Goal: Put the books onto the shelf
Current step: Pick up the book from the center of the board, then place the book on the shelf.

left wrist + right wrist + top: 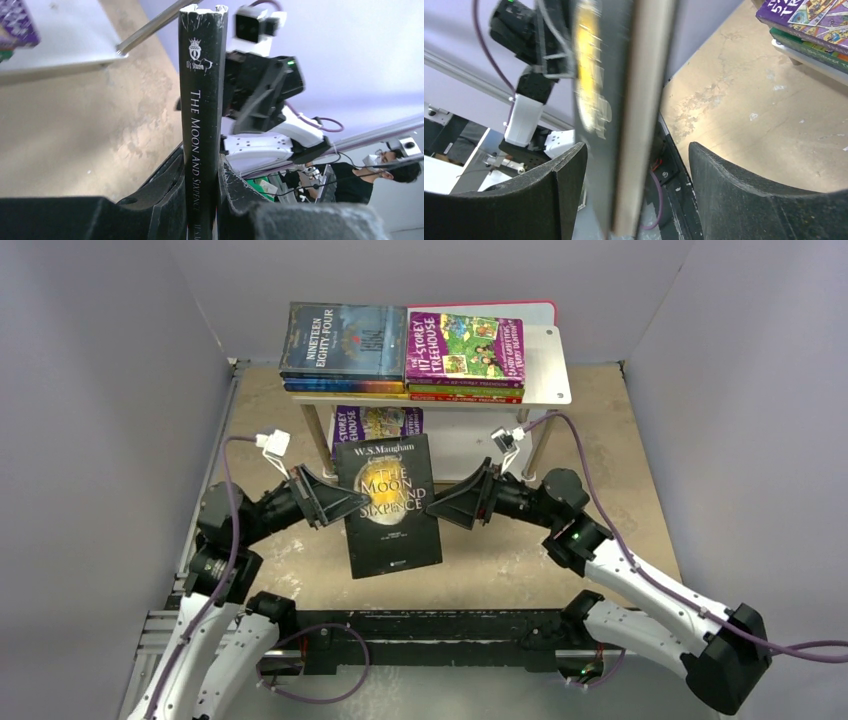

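Observation:
The black book "The Moon and Sixpence" hangs above the table between both grippers, cover up. My left gripper is shut on its spine edge; in the left wrist view the spine stands clamped between the pads. My right gripper is open around the opposite edge. The page edge stands between its fingers, with a wide gap on the right side. The shelf stands behind, with "Nineteen Eighty-Four" and "117-Storey Treehouse" topping two stacks. A purple Treehouse book lies on the lower tier.
A pink-edged white board sits behind the shelf. Grey walls close in both sides and the back. Thin shelf legs stand just beyond the held book. A black rail runs along the near edge.

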You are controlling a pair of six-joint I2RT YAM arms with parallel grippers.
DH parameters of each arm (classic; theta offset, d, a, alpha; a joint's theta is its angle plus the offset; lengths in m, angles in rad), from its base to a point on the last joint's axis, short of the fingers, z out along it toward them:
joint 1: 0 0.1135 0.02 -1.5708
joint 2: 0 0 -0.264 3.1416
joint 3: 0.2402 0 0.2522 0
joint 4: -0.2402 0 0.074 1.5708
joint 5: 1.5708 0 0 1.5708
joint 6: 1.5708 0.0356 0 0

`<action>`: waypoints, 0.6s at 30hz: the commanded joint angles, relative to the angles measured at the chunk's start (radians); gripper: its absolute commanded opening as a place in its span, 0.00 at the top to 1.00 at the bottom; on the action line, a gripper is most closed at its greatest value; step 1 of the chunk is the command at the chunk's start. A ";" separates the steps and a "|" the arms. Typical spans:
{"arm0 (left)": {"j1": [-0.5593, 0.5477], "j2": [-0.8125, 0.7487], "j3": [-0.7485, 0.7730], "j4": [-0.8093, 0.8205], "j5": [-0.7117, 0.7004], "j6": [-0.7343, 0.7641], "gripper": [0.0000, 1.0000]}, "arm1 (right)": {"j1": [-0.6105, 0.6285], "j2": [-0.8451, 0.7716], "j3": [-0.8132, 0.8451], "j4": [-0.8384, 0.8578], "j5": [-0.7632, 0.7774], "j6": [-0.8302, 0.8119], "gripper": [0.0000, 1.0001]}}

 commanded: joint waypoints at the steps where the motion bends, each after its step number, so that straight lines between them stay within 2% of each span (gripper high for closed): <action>1: -0.008 -0.021 0.209 0.135 -0.035 0.011 1.00 | -0.003 -0.044 0.040 -0.060 0.021 -0.052 0.24; 6: -0.008 0.008 0.361 0.086 -0.193 0.040 1.00 | -0.002 -0.093 0.079 -0.062 -0.013 -0.066 0.22; 10: -0.007 0.057 0.446 0.079 -0.321 0.008 1.00 | -0.002 -0.120 0.110 -0.057 -0.024 -0.063 0.19; 15: -0.006 0.125 0.485 0.213 -0.464 -0.123 1.00 | -0.002 -0.123 0.137 -0.021 -0.037 -0.037 0.17; 18: -0.008 0.163 0.542 0.225 -0.582 -0.146 1.00 | -0.002 -0.118 0.158 -0.017 -0.035 -0.032 0.17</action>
